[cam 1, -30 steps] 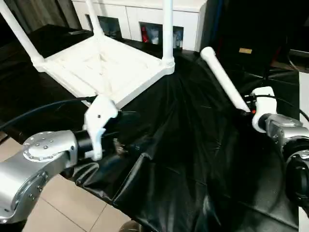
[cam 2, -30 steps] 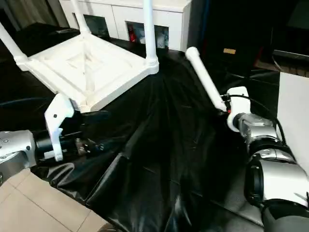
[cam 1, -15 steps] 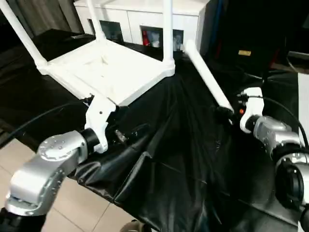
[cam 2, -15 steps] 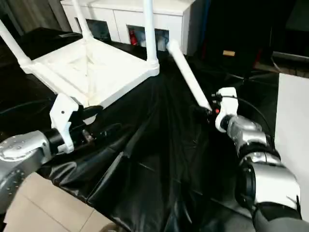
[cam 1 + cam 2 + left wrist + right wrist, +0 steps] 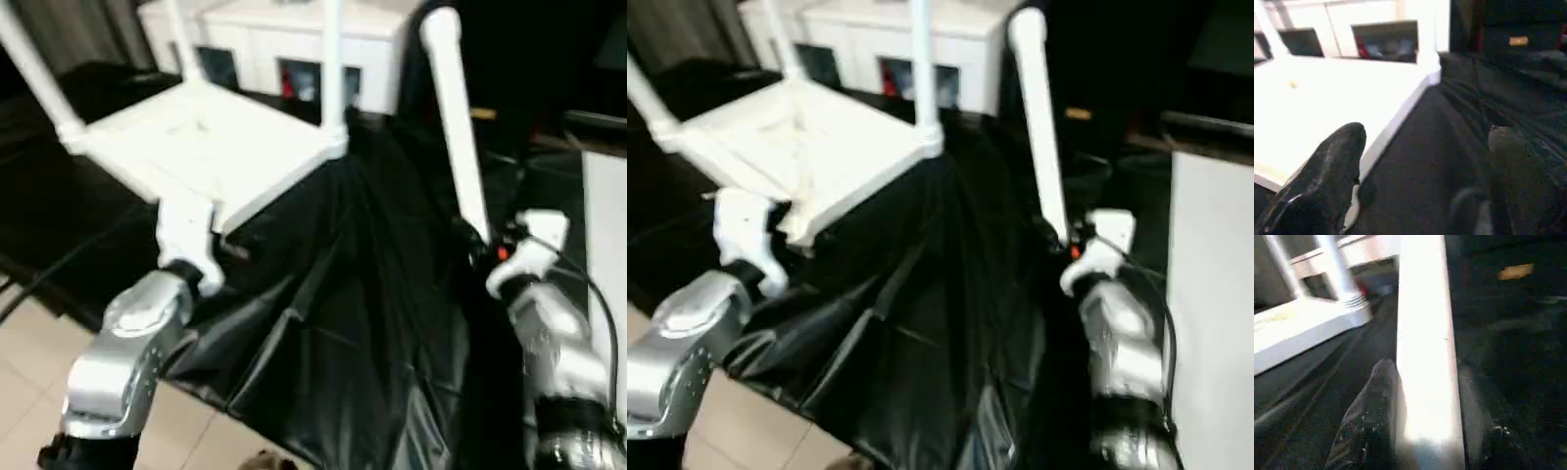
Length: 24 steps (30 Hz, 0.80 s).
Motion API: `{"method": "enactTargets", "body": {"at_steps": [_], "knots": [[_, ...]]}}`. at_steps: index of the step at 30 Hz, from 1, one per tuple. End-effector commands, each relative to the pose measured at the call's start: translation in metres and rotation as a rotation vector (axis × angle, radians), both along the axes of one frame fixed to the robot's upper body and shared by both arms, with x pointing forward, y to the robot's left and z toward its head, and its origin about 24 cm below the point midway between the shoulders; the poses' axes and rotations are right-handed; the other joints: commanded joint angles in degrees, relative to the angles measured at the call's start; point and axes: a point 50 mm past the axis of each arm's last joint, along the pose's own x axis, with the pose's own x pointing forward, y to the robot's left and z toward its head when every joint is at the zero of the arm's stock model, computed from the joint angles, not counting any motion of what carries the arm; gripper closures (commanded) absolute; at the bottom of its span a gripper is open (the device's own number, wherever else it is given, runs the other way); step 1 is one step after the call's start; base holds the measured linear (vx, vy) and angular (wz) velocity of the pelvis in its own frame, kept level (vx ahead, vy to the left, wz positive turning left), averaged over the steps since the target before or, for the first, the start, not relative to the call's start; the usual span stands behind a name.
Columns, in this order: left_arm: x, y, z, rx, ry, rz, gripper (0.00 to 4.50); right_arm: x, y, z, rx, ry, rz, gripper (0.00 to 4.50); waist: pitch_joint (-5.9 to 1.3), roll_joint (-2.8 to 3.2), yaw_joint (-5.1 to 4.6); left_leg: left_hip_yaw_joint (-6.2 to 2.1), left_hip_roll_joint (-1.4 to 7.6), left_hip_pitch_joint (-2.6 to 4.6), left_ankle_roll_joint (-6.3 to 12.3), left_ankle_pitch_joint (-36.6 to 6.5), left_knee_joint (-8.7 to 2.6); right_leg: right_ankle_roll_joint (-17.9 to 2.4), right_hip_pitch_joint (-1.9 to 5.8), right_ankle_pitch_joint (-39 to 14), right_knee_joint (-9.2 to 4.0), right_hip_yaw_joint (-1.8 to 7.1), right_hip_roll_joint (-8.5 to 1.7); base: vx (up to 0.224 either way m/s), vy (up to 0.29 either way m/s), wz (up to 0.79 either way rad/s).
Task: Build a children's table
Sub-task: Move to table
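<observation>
Right tool (image 5: 477, 238): clamped on loose leg (image 5: 453, 117), long axis near upright.
Free socket: tabletop's (image 5: 211, 147) near corner, lower left of leg.
Left tool (image 5: 1420, 161): fingers spread, empty, beside that corner.

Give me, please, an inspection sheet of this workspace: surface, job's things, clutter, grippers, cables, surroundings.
Surface: black cloth, wrinkled, hanging over the near edge.
Job's things: table top lies upside down with three legs standing in its corner sockets; fourth leg held nearly upright, apart from the top.
Clutter: nothing seen.
Grippers: left gripper open, beside the top's near edge; right gripper shut on the fourth leg.
Cables: black cable along the right arm.
Surroundings: white cabinet behind; tiled floor.
</observation>
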Motion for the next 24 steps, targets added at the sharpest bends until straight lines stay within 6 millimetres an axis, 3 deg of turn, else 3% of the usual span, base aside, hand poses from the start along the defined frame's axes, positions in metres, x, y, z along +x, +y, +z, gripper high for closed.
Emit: {"method": "enactTargets", "body": {"at_steps": [1,2,3,4,5,6,7,8,9,10,11,12,13,14,15,16,17,18,19,20,21,22,23,24], "knots": [[0.001,0.008,-0.006,0.025,-0.001,0.060,0.00,-0.004,0.010,0.008,0.002,-0.043,-0.044,3.26,-3.91,-1.78,-0.23,0.42,2.80,5.24,-2.43,-16.0,-2.42,-6.6,-1.19,-22.5,-8.07,5.34,-2.81,-0.025,0.030,-0.39],[0.003,0.010,-0.007,0.030,-0.005,0.074,0.00,-0.009,0.016,0.003,0.036,-0.040,-0.065,3.26,-3.36,-2.26,0.66,-0.40,2.44,3.62,-2.51,-16.8,-2.12,-2.5,0.56,-33.7,-9.18,9.82,-5.17,-0.025,0.030,-0.39],[0.003,0.010,-0.007,0.032,-0.006,0.077,0.00,-0.011,0.018,0.002,0.046,-0.036,-0.069,3.26,-3.35,-2.54,0.92,-0.87,2.30,3.60,-1.57,-16.4,-1.44,-1.7,0.67,-36.7,-9.76,11.21,-5.78,0.029,0.061,-0.59],[0.003,0.010,-0.008,0.037,-0.004,0.077,0.00,-0.013,0.021,0.000,0.044,-0.025,-0.074,3.26,-3.43,-2.85,1.75,-2.21,1.52,2.81,0.48,-14.3,0.59,-1.0,2.05,-41.5,-11.05,14.96,-7.79,0.006,0.119,-0.57],[0.004,0.010,-0.009,0.041,-0.006,0.080,0.00,-0.017,0.025,-0.001,0.041,-0.008,-0.078,3.26,-3.17,-2.81,1.86,-3.37,1.12,1.78,1.63,-12.7,1.58,-1.0,2.94,-43.1,-11.49,16.63,-8.77,0.006,0.119,-0.57],[0.004,0.011,-0.010,0.047,-0.006,0.090,0.00,-0.020,0.030,0.000,0.030,0.006,-0.078,3.26,-3.36,-2.56,2.02,-5.34,0.26,0.55,2.31,-10.1,2.04,-1.5,3.66,-42.8,-11.39,18.26,-7.70,0.005,0.181,-0.62],[0.004,0.011,-0.010,0.048,-0.006,0.091,0.00,-0.020,0.031,0.001,0.028,0.007,-0.078,3.26,-3.47,-2.29,1.81,-5.81,-0.23,0.68,2.47,-9.4,1.35,-1.8,3.44,-41.1,-11.19,18.12,-6.07,0.003,0.249,-0.65],[0.005,0.013,-0.010,0.047,-0.008,0.104,0.00,-0.020,0.034,0.003,0.027,0.009,-0.069,3.26,-3.98,-1.77,0.21,-4.92,-1.37,2.87,4.48,-9.2,-2.55,-1.4,1.38,-32.4,-9.81,14.95,0.15,0.003,0.249,-0.65],[0.005,0.014,-0.010,0.044,-0.012,0.114,0.00,-0.021,0.036,0.005,0.023,0.010,-0.067,3.26,-4.40,-1.23,-0.63,-4.21,-1.13,4.84,6.03,-9.2,-4.21,-0.4,-0.10,-26.6,-8.40,12.82,2.23,-0.016,0.278,-0.61],[0.005,0.015,-0.010,0.046,-0.017,0.122,0.00,-0.022,0.038,0.007,0.021,0.008,-0.065,3.26,-4.38,0.35,-2.87,-3.40,0.15,7.51,10.12,-14.2,-6.91,-0.6,-3.83,-19.9,-4.13,6.48,4.79,-0.045,0.291,-0.51],[0.005,0.016,-0.009,0.047,-0.020,0.127,0.00,-0.022,0.039,0.008,0.020,0.008,-0.063,3.26,-4.31,1.06,-3.89,-2.44,1.46,6.22,11.12,-16.1,-8.92,-0.7,-3.96,-17.2,0.20,3.13,4.66,-0.045,0.291,-0.51],[0.005,0.017,-0.009,0.052,-0.027,0.138,0.00,-0.022,0.040,0.009,0.019,0.008,-0.061,3.26,-4.38,1.31,-4.68,-2.06,4.26,6.15,11.48,-14.8,-10.50,-1.2,-3.05,-10.7,5.17,-1.01,1.99,-0.059,0.270,-0.51],[0.004,0.018,-0.008,0.053,-0.030,0.139,0.00,-0.022,0.041,0.009,0.023,0.006,-0.059,3.26,-3.84,1.23,-4.84,-1.28,4.99,6.29,10.58,-13.0,-10.89,-1.8,-3.21,-8.7,5.28,-2.23,1.11,-0.060,0.218,-0.56],[0.004,0.018,-0.008,0.052,-0.031,0.139,0.00,-0.022,0.041,0.009,0.021,0.007,-0.056,3.26,-3.11,0.33,-4.84,1.35,6.06,6.23,4.54,-17.7,-12.17,-3.3,-1.83,-6.8,5.40,-4.28,-0.24,-0.060,0.218,-0.56],[0.002,0.017,-0.007,0.051,-0.035,0.139,0.00,-0.023,0.043,0.009,0.016,0.010,-0.044,3.26,-3.78,-1.43,-4.83,2.87,5.96,7.99,-5.21,-23.3,-12.67,-4.9,-0.26,-7.9,3.04,-3.81,-2.38,-0.052,0.176,-0.63],[0.000,0.017,-0.007,0.052,-0.035,0.136,0.00,-0.022,0.045,0.009,0.021,0.010,-0.037,3.26,-5.13,-5.80,-2.44,2.18,1.77,5.88,-10.35,-23.2,-2.41,-4.7,1.51,-24.0,-5.77,5.83,-11.53,-0.019,0.151,-0.62],[-0.001,0.017,-0.007,0.054,-0.034,0.134,0.00,-0.022,0.045,0.009,0.026,0.010,-0.033,3.26,-5.27,-4.45,-0.17,-2.38,0.81,2.39,-6.44,-21.3,5.32,-5.4,3.27,-28.4,-9.09,13.22,-18.41,-0.019,0.151,-0.62],[-0.003,0.017,-0.007,0.057,-0.034,0.136,0.00,-0.022,0.046,0.009,0.029,0.013,-0.032,3.26,-4.17,-4.32,-1.42,-6.07,-1.95,-0.88,-3.44,-17.1,8.56,-5.1,4.44,-30.8,-9.53,14.66,-16.73,-0.005,0.136,-0.85],[-0.004,0.017,-0.007,0.058,-0.033,0.137,0.00,-0.022,0.046,0.009,0.031,0.016,-0.031,3.26,-3.92,-4.95,-2.06,-8.99,-4.62,-4.99,-4.34,-6.5,9.49,-0.3,7.40,-29.6,-7.42,8.51,-11.75,-0.043,0.192,-0.79],[-0.004,0.017,-0.008,0.057,-0.033,0.142,0.00,-0.021,0.047,0.010,0.023,0.014,-0.025,3.26,-4.06,-4.57,-1.51,-9.63,-4.05,-2.87,-3.78,-5.7,8.07,-5.0,5.26,-25.1,-8.15,9.95,-10.01,-0.043,0.192,-0.79],[-0.006,0.019,-0.009,0.055,-0.031,0.153,0.00,-0.021,0.050,0.010,0.026,0.016,-0.011,3.26,-4.13,-3.98,-1.38,-9.58,-3.44,-1.53,-1.95,-0.9,6.30,-9.1,4.57,-21.7,-9.15,5.16,-10.19,-0.079,0.282,-0.34],[-0.007,0.021,-0.010,0.055,-0.028,0.169,0.00,-0.020,0.053,0.011,0.025,0.015,0.003,3.26,-4.05,-3.37,-1.62,-9.59,-2.85,-1.05,-1.07,0.7,4.54,-10.6,3.87,-22.7,-9.67,4.26,-9.51,-0.061,0.322,-0.22],[-0.008,0.023,-0.011,0.053,-0.025,0.185,0.00,-0.019,0.056,0.011,0.030,0.010,0.019,3.26,-4.05,-2.67,-2.11,-9.15,-1.58,-0.66,3.07,2.1,-0.41,-12.1,4.56,-25.8,-9.62,2.18,-7.49,-0.061,0.322,-0.22],[-0.009,0.025,-0.012,0.052,-0.023,0.197,0.00,-0.018,0.058,0.011,0.036,0.009,0.031,3.26,-4.04,-0.61,-2.19,-9.39,-1.17,0.07,6.89,-1.1,-3.83,-11.1,4.07,-26.5,-8.36,1.22,-4.77,-0.040,0.352,-0.09]]}}
